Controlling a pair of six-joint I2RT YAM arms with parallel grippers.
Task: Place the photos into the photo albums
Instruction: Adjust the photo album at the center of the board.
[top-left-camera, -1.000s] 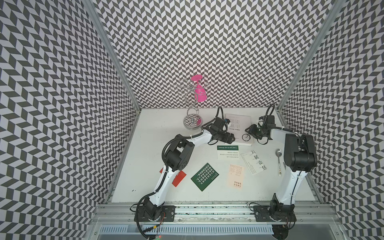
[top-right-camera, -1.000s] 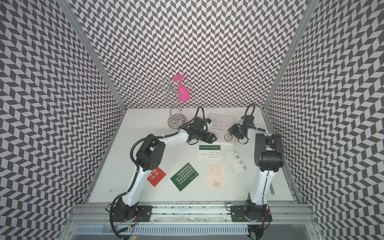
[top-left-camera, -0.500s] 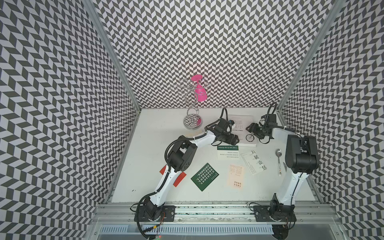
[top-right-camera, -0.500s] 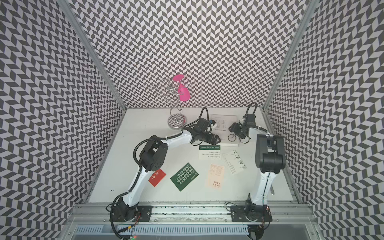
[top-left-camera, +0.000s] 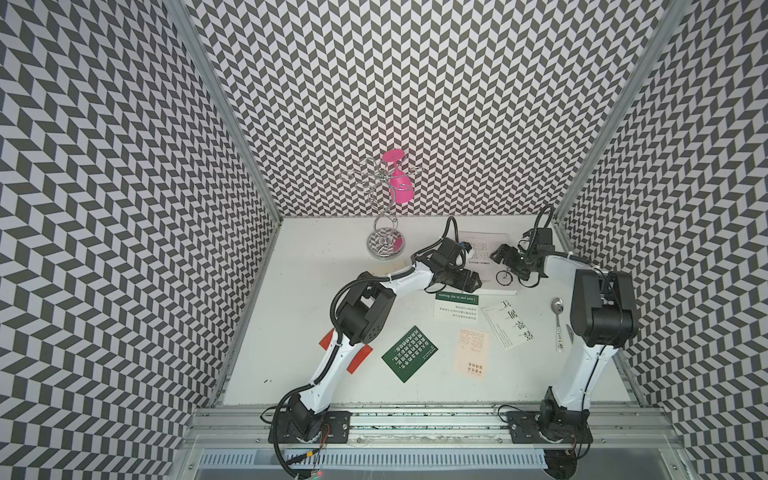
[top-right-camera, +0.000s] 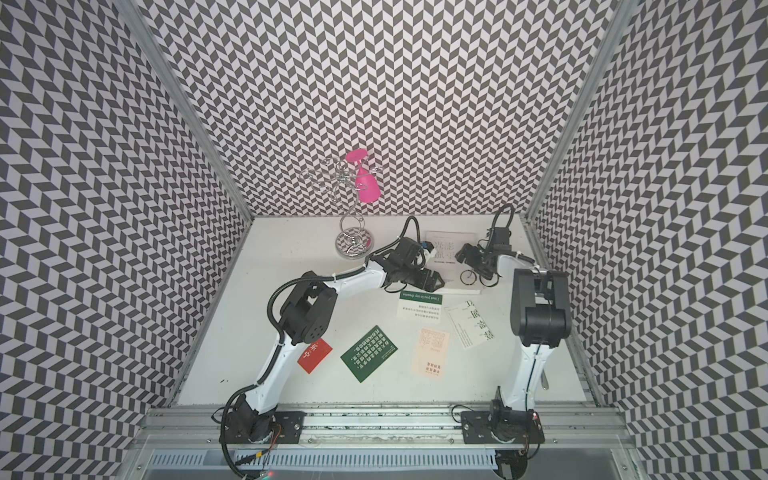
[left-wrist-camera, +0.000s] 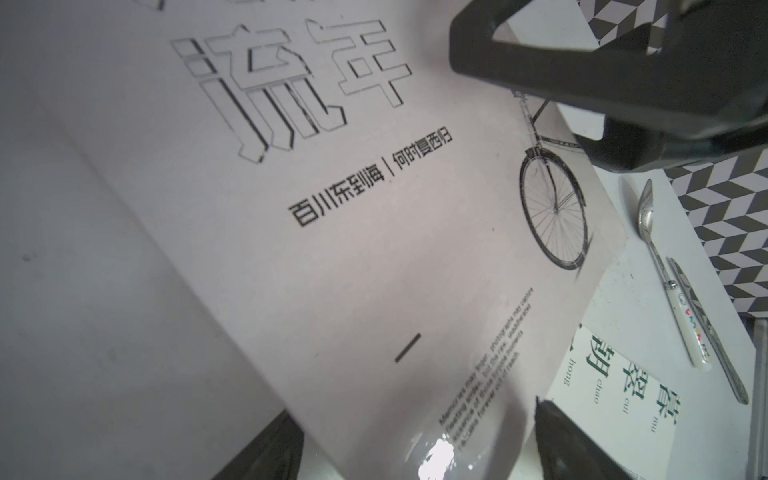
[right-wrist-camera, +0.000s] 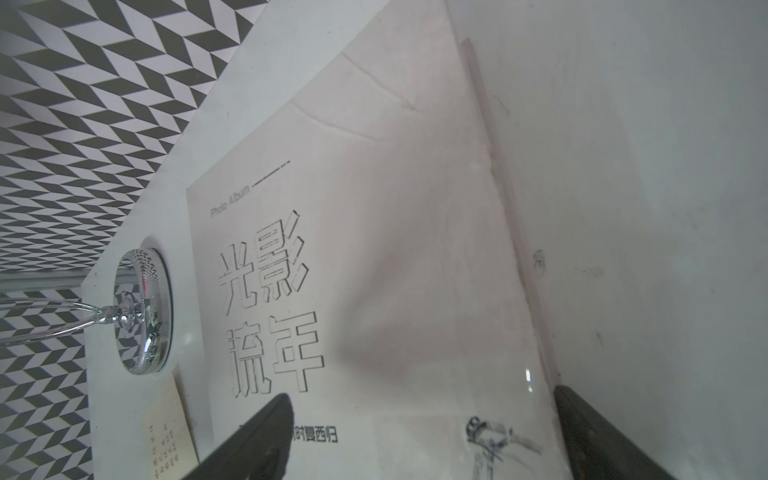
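Notes, at the far side of the table (top-left-camera: 316, 299), a white album (top-left-camera: 486, 270) lying flat and closed. Finds the left gripper (left-wrist-camera: 415, 449) and right gripper (right-wrist-camera: 415, 436) both close over its cover, fingers spread wide, pinching nothing. Logs, loose on the table outside it, a green card (top-left-camera: 410, 353), a white card (top-left-camera: 509, 328), a peach card (top-left-camera: 471, 353) and a red card (top-right-camera: 316, 355).

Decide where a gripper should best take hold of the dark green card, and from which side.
Its corner nearest the front rail, from straight above. The dark green card lies flat on the table, turned diagonally, nothing overlapping it; too thin to span, so jaws likely must pinch a lifted edge.
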